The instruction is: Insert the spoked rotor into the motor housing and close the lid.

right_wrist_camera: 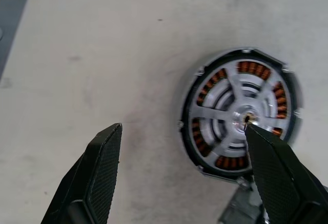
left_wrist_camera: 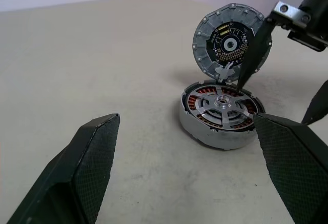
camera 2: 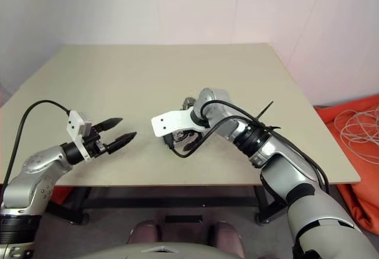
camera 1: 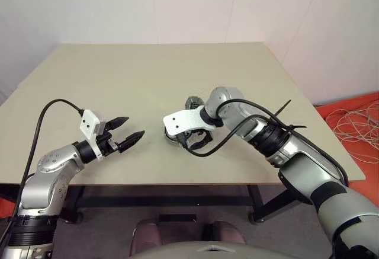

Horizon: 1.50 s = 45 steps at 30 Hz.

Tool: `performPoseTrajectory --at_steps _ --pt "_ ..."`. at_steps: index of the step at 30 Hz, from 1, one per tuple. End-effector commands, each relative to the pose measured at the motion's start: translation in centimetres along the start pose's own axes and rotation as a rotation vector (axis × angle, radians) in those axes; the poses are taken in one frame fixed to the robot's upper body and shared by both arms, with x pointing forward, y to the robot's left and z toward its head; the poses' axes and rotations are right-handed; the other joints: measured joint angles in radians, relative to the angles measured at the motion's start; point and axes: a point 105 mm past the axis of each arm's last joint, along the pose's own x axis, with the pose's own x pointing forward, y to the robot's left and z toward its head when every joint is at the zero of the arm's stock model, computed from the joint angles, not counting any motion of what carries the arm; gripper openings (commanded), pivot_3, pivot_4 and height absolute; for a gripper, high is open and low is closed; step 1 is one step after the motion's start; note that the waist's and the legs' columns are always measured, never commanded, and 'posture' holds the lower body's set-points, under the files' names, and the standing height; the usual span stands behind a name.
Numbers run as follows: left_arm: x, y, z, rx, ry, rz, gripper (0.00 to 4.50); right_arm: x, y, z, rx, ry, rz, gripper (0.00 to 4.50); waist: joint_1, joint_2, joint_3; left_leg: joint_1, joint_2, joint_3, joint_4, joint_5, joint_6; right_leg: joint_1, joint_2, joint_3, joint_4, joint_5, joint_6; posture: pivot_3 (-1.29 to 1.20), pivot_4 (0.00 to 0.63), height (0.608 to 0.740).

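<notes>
Head view: motor housing (camera 1: pixel 173 136) mostly hidden beneath the down-tilted right gripper (camera 1: pixel 192 141), left gripper (camera 1: pixel 131 130) wide open, level, well apart from it, left wrist view: spoked rotor (left_wrist_camera: pixel 221 105) seated in the housing, lid (left_wrist_camera: pixel 230 39) propped upright behind, a right finger (left_wrist_camera: pixel 256 47) across it, right wrist view: fingers spread, housing partly behind one fingertip (right_wrist_camera: pixel 271 157), table (right_wrist_camera: pixel 102 49) bare beside.

Head stereo pair looks forward and down over surface (camera 1: pixel 148 93), wide and far. Left wrist camera low, near-level, close on motor housing (left_wrist_camera: pixel 220 116) at frame centre-right. Right wrist camera looks steeply down, very close on same housing. All four views share housing.
</notes>
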Motion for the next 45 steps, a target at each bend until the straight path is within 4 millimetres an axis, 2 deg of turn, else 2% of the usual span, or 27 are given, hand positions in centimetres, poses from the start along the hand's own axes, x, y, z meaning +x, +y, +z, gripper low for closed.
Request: performPoseTrajectory --at_steps 1,11,14,23,25,33,39,45 --pt "0.1 -0.2 1.1 0.041 -0.035 -0.008 4.40 -0.3 -0.3 -0.1 -0.014 0.021 0.003 4.34 0.000 0.000 0.000 0.000 0.000 0.000 0.000 0.000 0.000 0.000 0.000 0.000 0.000 0.000 0.000 0.00 0.000 0.740" --pt "0.0 -0.1 1.0 0.044 -0.036 -0.009 4.40 0.9 -0.3 -0.6 -0.012 0.059 0.050 4.34 -0.002 0.000 0.000 0.000 0.000 0.000 0.000 0.000 0.000 0.000 0.000 0.000 0.001 0.000 0.000 0.00 0.000 0.740" --pt "0.0 -0.2 1.0 0.044 -0.037 -0.008 4.40 1.3 -0.2 -0.7 -0.014 0.069 0.070 3.69 -0.003 0.000 0.000 0.000 0.000 0.000 0.000 0.000 0.000 0.001 0.000 0.000 0.001 0.000 0.000 0.00 0.000 0.740" --pt "-0.1 -0.2 0.8 0.045 -0.043 0.001 4.40 2.2 -0.7 -0.7 0.032 0.083 0.054 0.50 -0.003 -0.001 0.000 0.001 0.000 0.000 0.000 0.000 0.000 0.002 0.000 0.000 0.001 0.000 0.001 0.00 0.000 0.740" --pt "-0.2 -0.2 0.8 0.045 -0.043 0.001 4.40 2.3 -1.1 -0.9 0.018 0.118 0.018 0.02 -0.003 -0.001 -0.001 0.001 0.000 0.000 0.000 0.000 0.000 0.004 0.000 0.000 0.001 0.000 0.001 0.00 0.000 0.740" --pt "-0.2 -0.2 0.6 0.041 -0.043 0.004 4.40 2.6 -1.5 -0.2 0.086 0.094 -0.018 0.02 -0.006 -0.001 0.000 0.005 0.000 0.000 0.000 0.000 0.000 0.004 0.000 0.000 0.000 -0.001 0.001 0.00 0.000 0.740" --pt "-0.1 -0.2 0.6 0.038 -0.044 0.002 4.40 2.4 -3.2 1.8 0.314 -0.002 -0.101 0.02 -0.008 -0.001 0.000 0.010 0.000 -0.001 0.000 0.000 0.000 0.004 0.001 0.000 0.000 -0.001 0.002 0.00 0.000 0.740" --pt "0.1 -0.3 0.8 0.040 -0.047 -0.003 4.40 2.1 -4.3 2.9 0.464 -0.057 -0.119 0.02 -0.016 0.000 0.002 0.016 0.000 -0.004 0.000 0.000 -0.001 0.002 0.001 -0.004 -0.002 -0.001 0.002 0.00 0.000 0.740"
